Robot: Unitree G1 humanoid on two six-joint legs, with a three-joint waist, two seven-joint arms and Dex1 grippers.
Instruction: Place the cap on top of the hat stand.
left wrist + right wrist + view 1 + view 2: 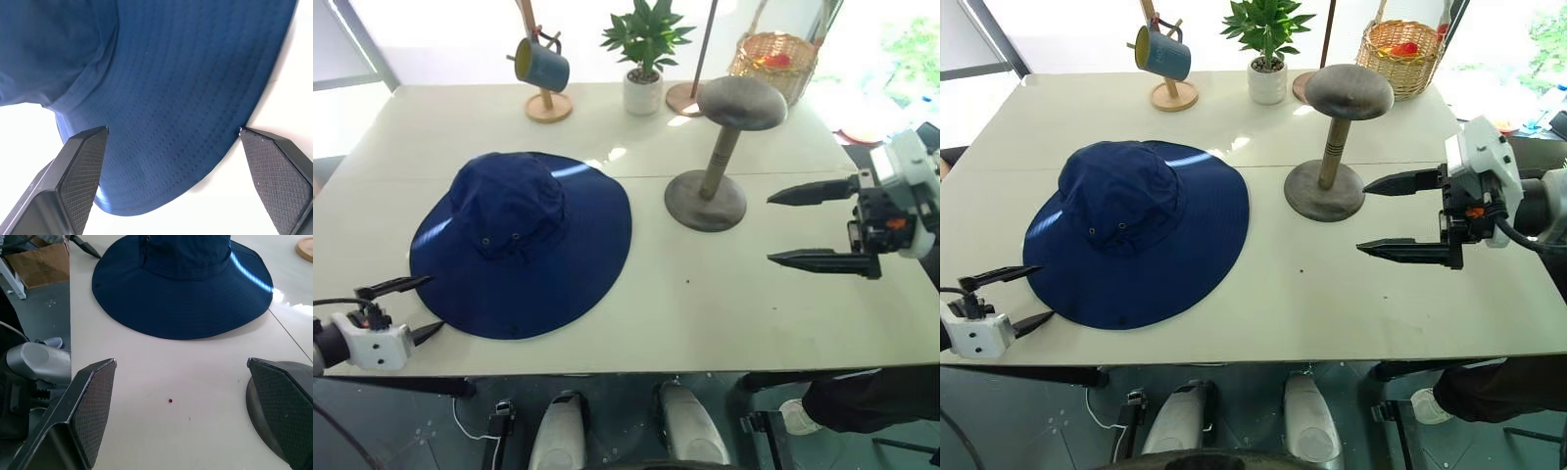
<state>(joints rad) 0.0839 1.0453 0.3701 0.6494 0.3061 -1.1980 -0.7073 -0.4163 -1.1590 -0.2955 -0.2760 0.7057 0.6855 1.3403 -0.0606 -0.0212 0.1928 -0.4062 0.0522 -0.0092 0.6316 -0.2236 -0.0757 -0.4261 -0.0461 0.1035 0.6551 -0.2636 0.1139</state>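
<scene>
Left eye view is showing the cap [521, 242] lying crown-up and flat on the table [724, 304], left of centre, with its wide brim spreading round on all sides. The stand [719, 147] is standing upright to the cap's right, near it but not touching, its domed top bare.

The left gripper [409, 307] is sitting at the table's near left edge, its two fingers spread wide apart and pointing toward the brim's near-left rim. In the left wrist view the brim edge is lying right between those open fingers [80, 166], so the cap is directly ahead of this hand and very close; whether a finger is touching the fabric I cannot tell.

The right gripper [813, 225] is hovering just right of the stand's base, fingers also wide apart, pointing left, holding nothing. It is well apart from the cap.

The left arm is therefore the nearer one to the cap, and the grip looks likely to fall on the brim rim. From there the cap would have to travel rightward and up over the dome.
</scene>
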